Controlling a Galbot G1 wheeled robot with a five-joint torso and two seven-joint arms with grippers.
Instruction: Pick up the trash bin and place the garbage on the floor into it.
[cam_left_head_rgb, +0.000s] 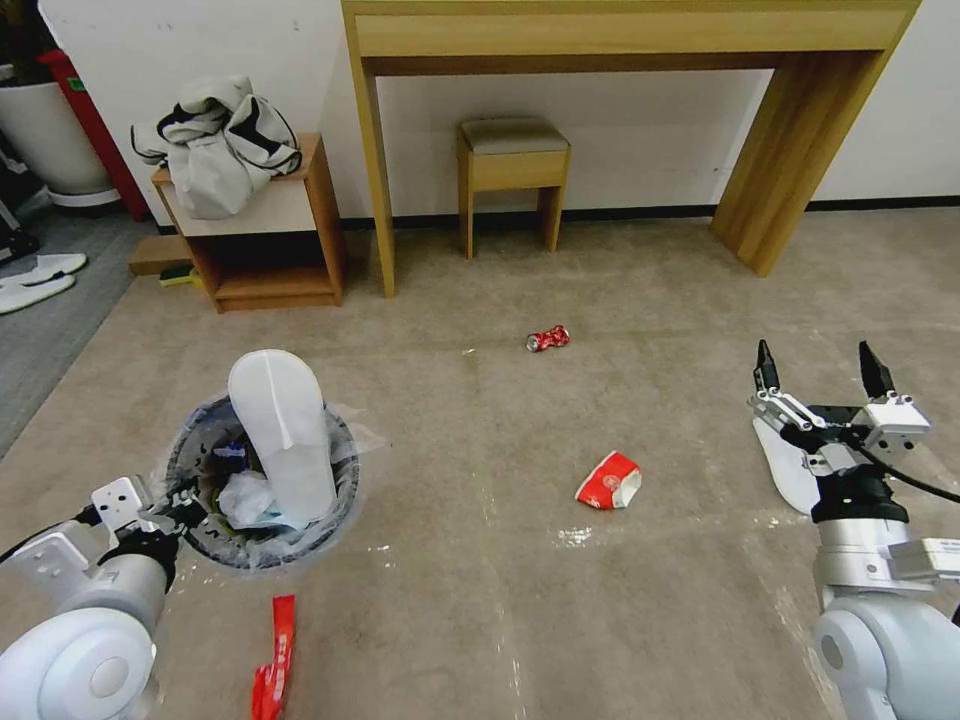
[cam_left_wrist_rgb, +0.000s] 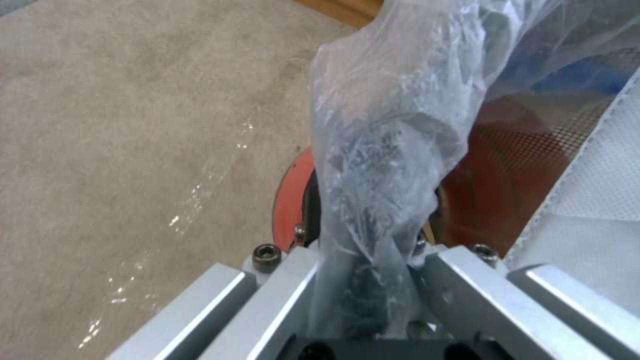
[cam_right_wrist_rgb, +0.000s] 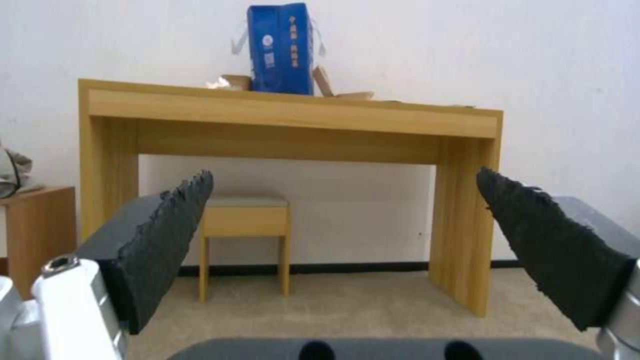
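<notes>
From my head camera, my left gripper clamps the near-left rim of the small round dark trash bin, a long white insole standing inside. On the beige carpet lie a crushed red can and a red-white paper cup; my right gripper hovers spread.

My left wrist view shows crinkled clear plastic liner pinched between my fingers.

My right wrist view shows black pads wide apart, facing a wooden desk.

A long white flat insole stands in the small round dark trash bin, left on the beige carpet floor; the crushed red can lies farther back, the red-white paper cup to its right.
</notes>
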